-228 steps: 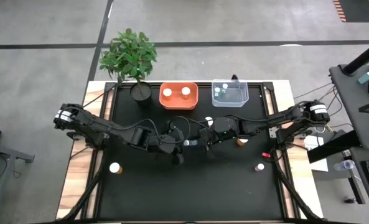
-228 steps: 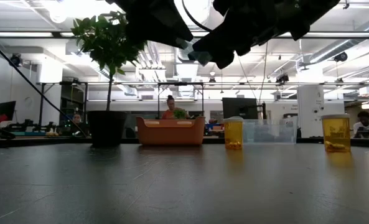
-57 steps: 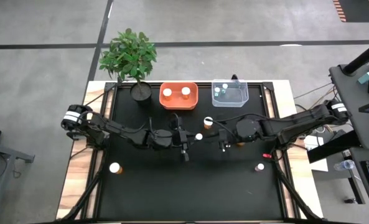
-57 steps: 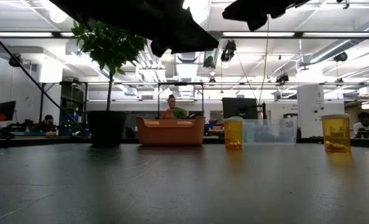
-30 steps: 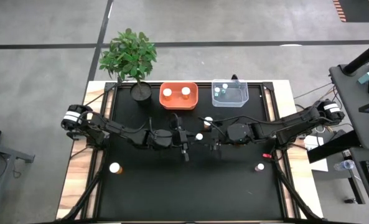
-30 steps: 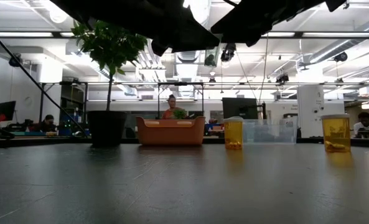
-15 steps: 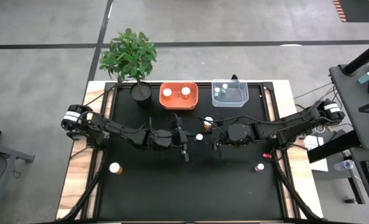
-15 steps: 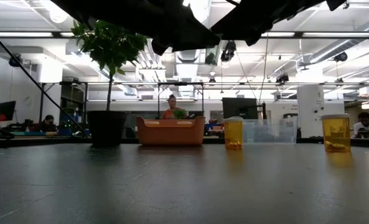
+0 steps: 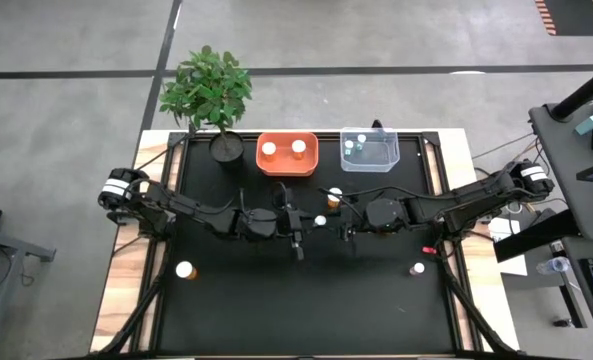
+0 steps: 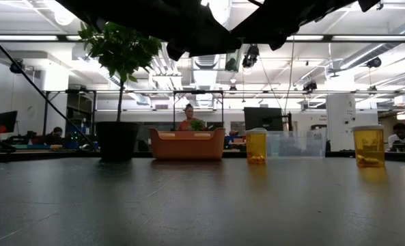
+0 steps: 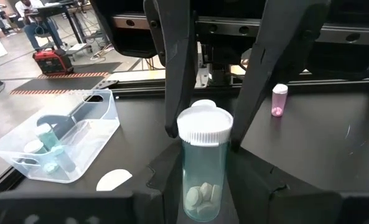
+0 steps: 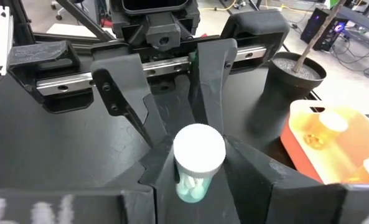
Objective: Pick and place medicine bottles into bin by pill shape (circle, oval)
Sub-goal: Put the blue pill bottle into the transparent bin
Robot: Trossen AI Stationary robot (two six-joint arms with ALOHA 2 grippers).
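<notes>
Above the middle of the tabletop (image 9: 226, 300), both the left gripper (image 11: 204, 127) and right gripper (image 12: 172, 134) pinch one pale bottle (image 11: 203, 168), light, rigid and slick, so you should grip its body below the cap.

Bright, even overhead light; ceiling strip lights (image 10: 188, 37) glare at twelve o'clock. Arms overhead are silhouetted. Wrist views blur slightly at their edges.

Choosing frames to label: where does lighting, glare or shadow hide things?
Low view: bright ceiling lights leave the arms overhead as black silhouettes. High view: even light, but the dark arms blend into the black table. Right wrist view: glare washes out part of the orange bin. Left wrist view: the medicine bottle is evenly lit.
</notes>
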